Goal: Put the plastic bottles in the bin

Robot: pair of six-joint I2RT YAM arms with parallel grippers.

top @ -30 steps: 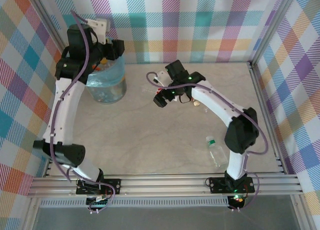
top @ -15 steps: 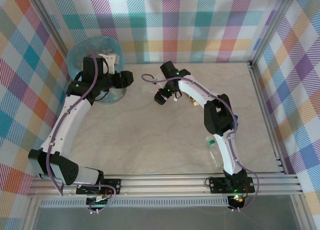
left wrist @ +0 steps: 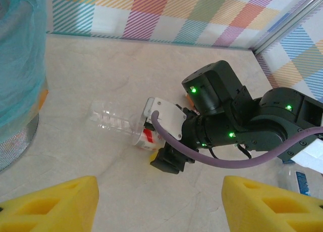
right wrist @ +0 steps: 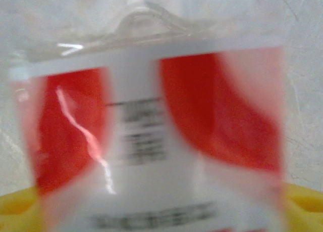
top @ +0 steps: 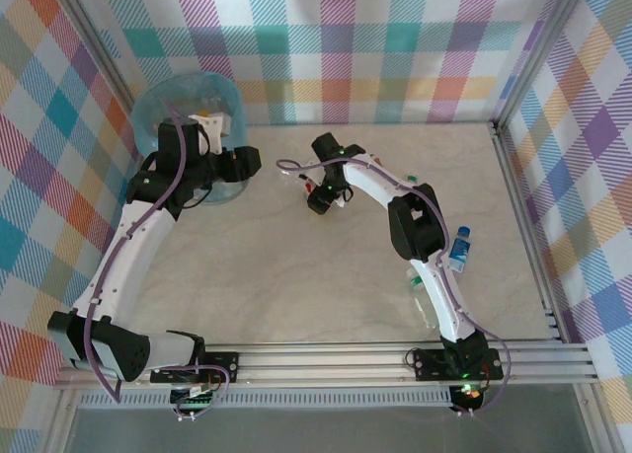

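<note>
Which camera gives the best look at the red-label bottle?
The left wrist view: the bottle lies on its side, clear body plain, one end at the right gripper. The right wrist view gives a blurred close-up of its label; the top view, a small glimpse.

Pale beige, faintly marbled tabletop is lying flat across the middle of the overhead view, its veining showing as soft grey streaks. Pastel plaid fabric walls, crossed in pink, orange, teal, yellow and purple, are enclosing it at the back and along both sides. A back-left bare aluminium post and a back-right bare aluminium post are slanting up where the panels are meeting. Ribbed silver aluminium rails are spanning the near edge; a thinner silver side rail is edging the right. Below the near rails a dull grey floor strip is showing. From the left wrist camera, plaid is meeting tabletop in a straight seam.
</note>
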